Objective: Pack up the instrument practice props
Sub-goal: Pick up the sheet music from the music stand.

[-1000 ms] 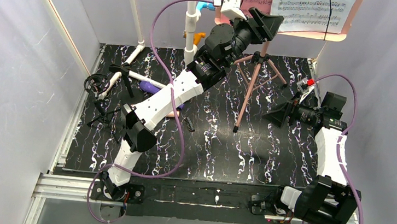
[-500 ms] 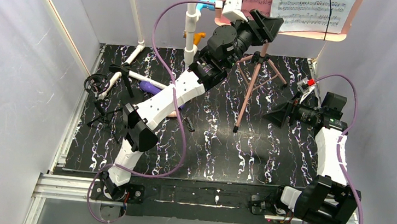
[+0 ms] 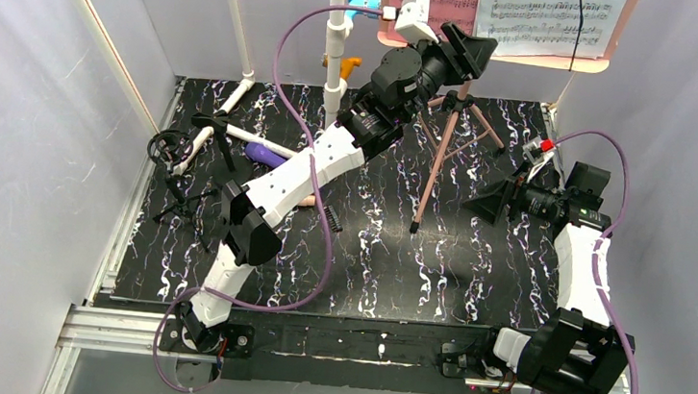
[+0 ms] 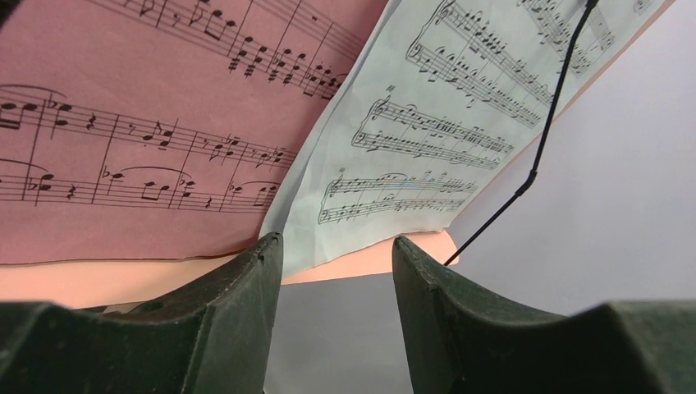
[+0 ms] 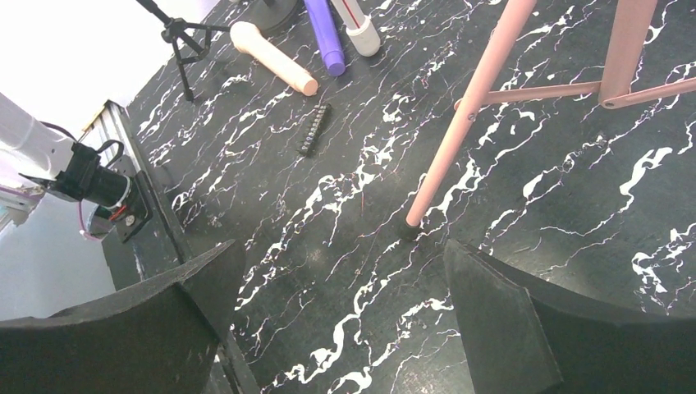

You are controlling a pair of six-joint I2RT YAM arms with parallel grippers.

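My left fingers (image 4: pixel 238 328), half apart and empty, sit just below the white page (image 4: pixel 410 139) and pink page (image 4: pixel 123 123) on the upright pink stand (image 3: pixel 435 167); my right fingers (image 5: pixel 509 328) gape empty near its foot.

2 sheets (image 4: pixel 410 139), 2 tubes (image 5: pixel 324 37), 1 stand (image 3: pixel 438 162)

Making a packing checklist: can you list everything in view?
music stand: one, pink, tripod standing far centre
sheet music: two seen, pink page and white page, on the stand's desk
recorder tubes: two, purple tube and beige-pink tube, far left
comb-like clip: one, black, near the tubes
pipe frame: one, white, blue and orange fittings, far left
small tripod: one, black, left edge
table: one, black marbled
left gripper: open, raised at the pages' lower edge
right gripper: open, low, facing the stand's leg
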